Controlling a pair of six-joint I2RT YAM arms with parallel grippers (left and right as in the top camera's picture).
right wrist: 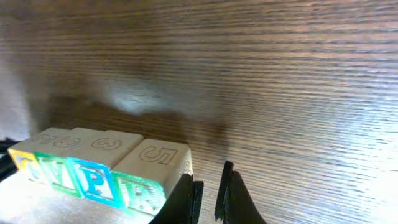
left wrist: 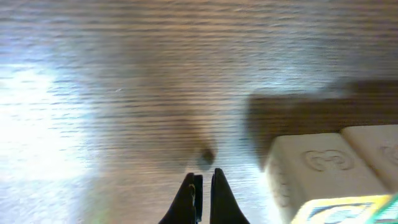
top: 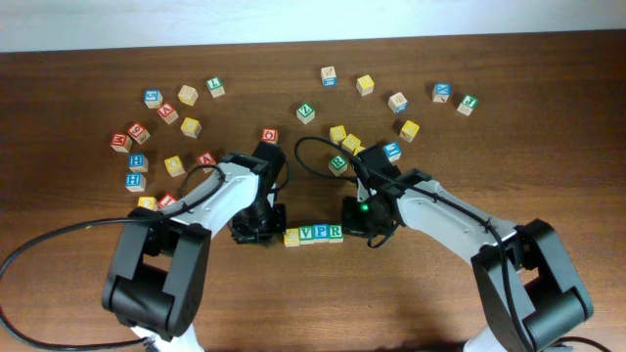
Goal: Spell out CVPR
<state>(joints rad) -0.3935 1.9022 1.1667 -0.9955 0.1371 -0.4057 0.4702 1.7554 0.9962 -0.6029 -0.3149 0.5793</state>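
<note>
- Left pincer (top: 256, 233): low over the dark brown wooden bench (top: 489, 78), just left of the block row. In the left wrist view the left pincer (left wrist: 204, 178) is clenched to a thin slit with nothing between the jaws.
- Right pincer (top: 360, 217): just right of the row's other end. In the right wrist view the right pincer (right wrist: 210, 177) is drawn nearly closed and also grips nothing. Its left finger (right wrist: 186, 196) is just beside the end cube; I cannot tell whether they touch.
- Block row: four small wooden cubes sit side by side between the two pincers, faces touching, in a nearly straight line.
- Order from the left: yellow-faced wooden cube (top: 291, 238), letter not readable; green V cube (top: 307, 233); blue P cube (top: 322, 233); green R cube (top: 335, 232).
- Right wrist view confirms the green R cube (right wrist: 140, 193) nearest the camera, then the blue P cube (right wrist: 93, 180). Embossed figures show on the pale top faces.
- Left wrist view: the yellow-faced wooden cube (left wrist: 317, 168) fills the lower right corner, blurred.
- Farther back: loose lettered cubes (top: 156, 117) lie scattered across the far bench. A red O cube (top: 269, 136) lies apart, beyond the left arm.
</note>
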